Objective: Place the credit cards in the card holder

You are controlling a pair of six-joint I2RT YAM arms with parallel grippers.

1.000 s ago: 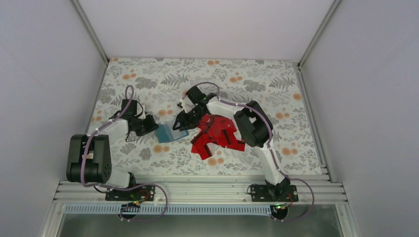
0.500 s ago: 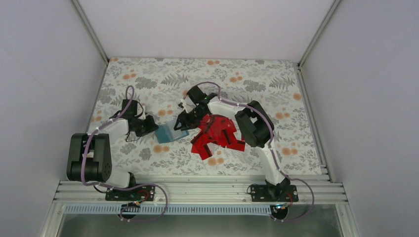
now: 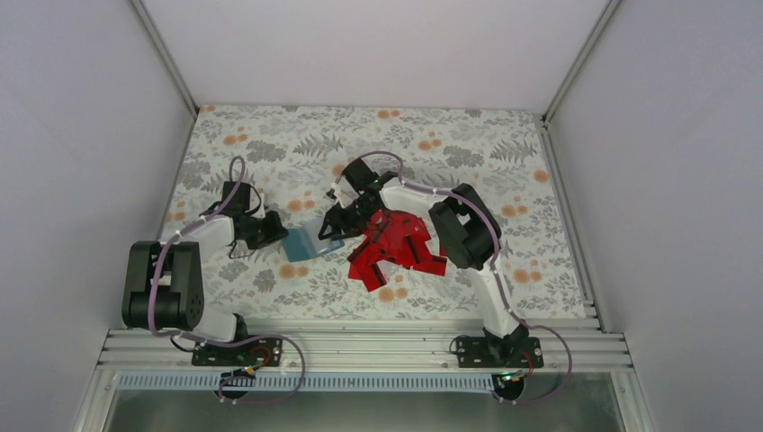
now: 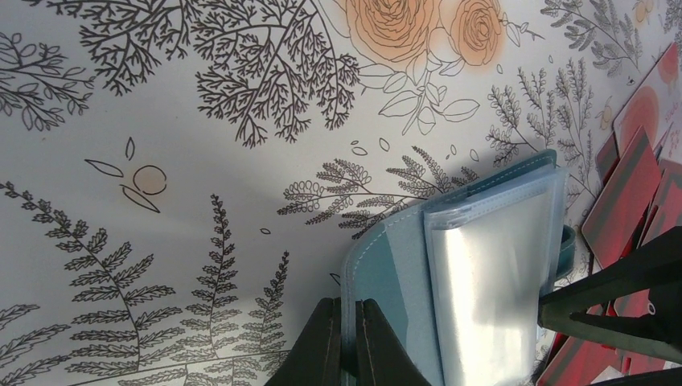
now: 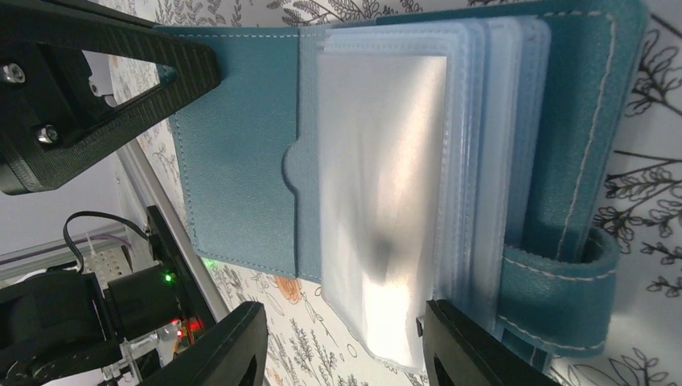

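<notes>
Floral-print table (image 3: 270,144) carries an open teal card holder (image 3: 304,241), clear sleeves (image 5: 378,177) showing, red credit cards (image 3: 400,250) beside it. Its cover is pinched by the left gripper (image 4: 348,334); the right gripper (image 5: 342,334) hangs parted over them.

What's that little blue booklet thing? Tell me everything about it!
It is a teal card holder, leather-looking with pale stitching, lying open on the flowery table. Inside is a stack of clear plastic sleeves, the top one empty, and a strap loop sits at one edge. The left hand pinches its cover; the right hand is open over the sleeves.
</notes>
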